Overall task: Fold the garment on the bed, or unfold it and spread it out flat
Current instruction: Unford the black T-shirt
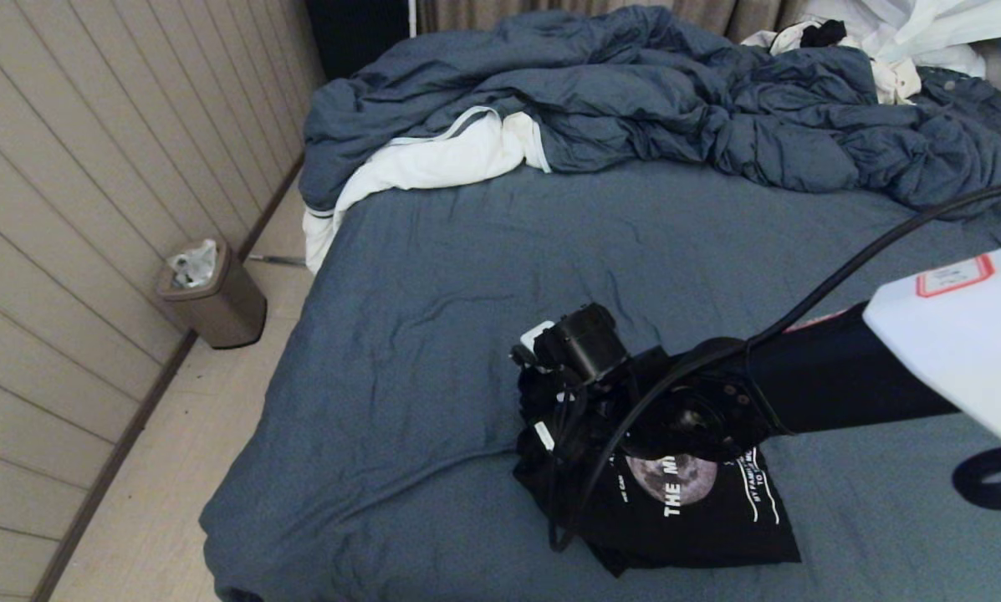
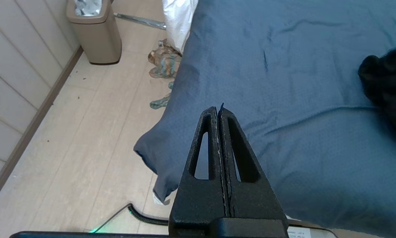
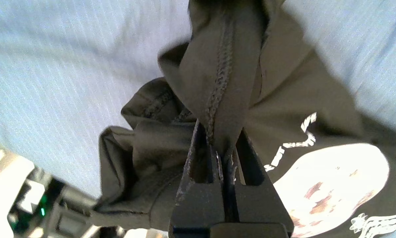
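The right wrist view alone showed the right tool (image 3: 225, 150) pinching a stitched hem of the shirt (image 1: 692, 518); from the head view the arm hid that grip. The thin black jersey lay bunched near the bed's (image 1: 433, 276) front edge, moon print up. The left tool (image 2: 218, 114), pressed together, hung beside the bed corner. A rumpled duvet (image 1: 651, 100) lay beyond.

My right arm (image 1: 835, 380): black tube, white shell (image 1: 968, 351) bearing a red-bordered label (image 1: 954, 275), black cable (image 1: 851, 267) looping along it. Grippers: matte black triangular fingers (image 2: 217, 155) with slotted cut-outs.
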Motion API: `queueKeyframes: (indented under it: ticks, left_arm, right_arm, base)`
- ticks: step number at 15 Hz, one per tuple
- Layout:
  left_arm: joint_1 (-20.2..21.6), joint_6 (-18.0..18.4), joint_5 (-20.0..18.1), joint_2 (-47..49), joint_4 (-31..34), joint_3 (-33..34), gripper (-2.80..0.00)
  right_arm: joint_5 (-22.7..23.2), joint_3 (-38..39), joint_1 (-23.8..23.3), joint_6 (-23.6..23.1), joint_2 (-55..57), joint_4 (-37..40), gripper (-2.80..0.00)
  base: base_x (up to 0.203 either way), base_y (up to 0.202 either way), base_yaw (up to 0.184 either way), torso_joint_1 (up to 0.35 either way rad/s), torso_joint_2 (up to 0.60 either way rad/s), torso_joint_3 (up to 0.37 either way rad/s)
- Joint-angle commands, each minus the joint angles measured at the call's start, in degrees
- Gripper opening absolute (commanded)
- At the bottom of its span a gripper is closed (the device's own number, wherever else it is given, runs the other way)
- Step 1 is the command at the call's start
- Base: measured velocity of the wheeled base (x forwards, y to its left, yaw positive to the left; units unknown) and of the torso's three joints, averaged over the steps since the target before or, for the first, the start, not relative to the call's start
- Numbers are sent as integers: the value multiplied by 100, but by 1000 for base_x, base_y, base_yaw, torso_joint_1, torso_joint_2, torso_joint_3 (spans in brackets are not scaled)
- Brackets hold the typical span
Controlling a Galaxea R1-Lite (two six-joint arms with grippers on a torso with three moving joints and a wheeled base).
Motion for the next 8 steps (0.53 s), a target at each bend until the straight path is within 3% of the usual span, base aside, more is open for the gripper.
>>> queueKeyframes:
  ticks: [1,8]
  left_arm:
    - [2,-7,2,9,-2,0,-280]
    - [2,-7,2,9,-2,0,-280]
  right_arm:
    - [-12,-276,100,-19,79,6,-280]
    - [-43,-1178,770,-47,622,48,-280]
  base:
    - [0,0,0,0,0,0]
    - [0,0,0,0,0,0]
